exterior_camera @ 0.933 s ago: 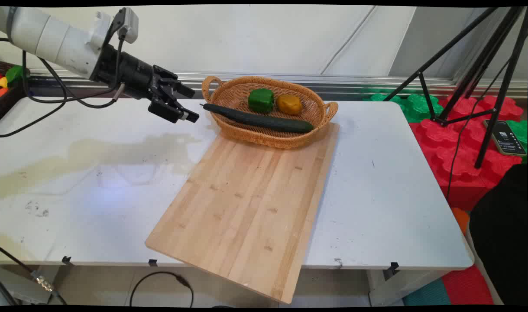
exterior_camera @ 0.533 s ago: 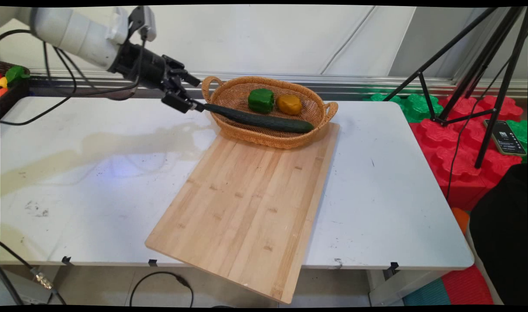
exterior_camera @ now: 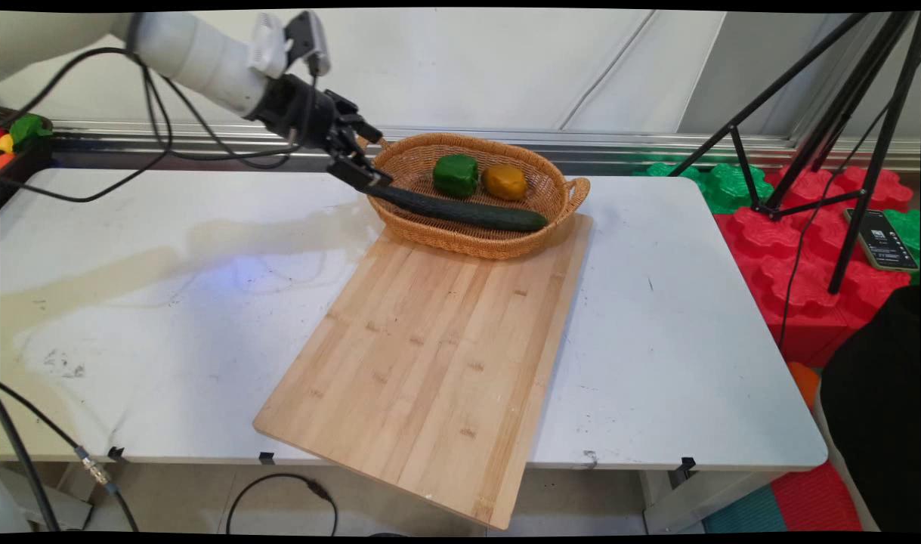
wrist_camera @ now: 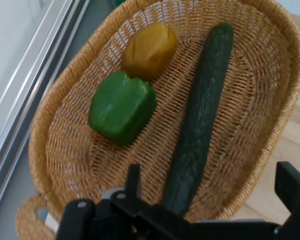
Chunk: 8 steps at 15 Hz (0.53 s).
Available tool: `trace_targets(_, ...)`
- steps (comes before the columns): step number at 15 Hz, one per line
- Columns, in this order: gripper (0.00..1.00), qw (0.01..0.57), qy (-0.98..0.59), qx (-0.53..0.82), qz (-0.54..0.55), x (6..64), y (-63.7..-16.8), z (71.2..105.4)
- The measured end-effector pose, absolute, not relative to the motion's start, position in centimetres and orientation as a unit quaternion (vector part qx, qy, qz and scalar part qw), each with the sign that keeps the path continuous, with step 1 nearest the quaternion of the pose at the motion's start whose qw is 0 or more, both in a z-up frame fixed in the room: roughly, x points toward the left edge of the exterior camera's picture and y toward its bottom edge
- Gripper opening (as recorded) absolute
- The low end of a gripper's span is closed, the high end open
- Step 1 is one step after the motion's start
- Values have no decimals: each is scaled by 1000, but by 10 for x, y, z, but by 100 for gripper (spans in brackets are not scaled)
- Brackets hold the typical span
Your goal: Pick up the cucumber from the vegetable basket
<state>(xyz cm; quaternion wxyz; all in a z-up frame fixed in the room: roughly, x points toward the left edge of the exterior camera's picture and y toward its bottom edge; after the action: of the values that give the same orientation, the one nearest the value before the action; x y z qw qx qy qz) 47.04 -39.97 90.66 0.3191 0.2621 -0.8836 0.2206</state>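
End effector (exterior_camera: 366,172) spread wide around the cucumber's (exterior_camera: 460,211) end at the basket (exterior_camera: 558,200).

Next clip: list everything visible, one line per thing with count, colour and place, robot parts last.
basket: 1, tan wicker, far end of the board.
cucumber: 1, dark green, lying in the basket, stem end over its left rim.
green pepper: 1, green, in the basket.
yellow pepper: 1, yellow, in the basket beside the green one.
cutting board: 1, light wood, table centre.
table: 1, white.
tripod: 1, black, right.
gripper: 1, black, open, at the cucumber's stem end.
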Motion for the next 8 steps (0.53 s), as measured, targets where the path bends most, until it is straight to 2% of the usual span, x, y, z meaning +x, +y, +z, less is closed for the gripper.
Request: trace_targets(8, 100, 289, -901, 244, 213, 427, -442, 881)
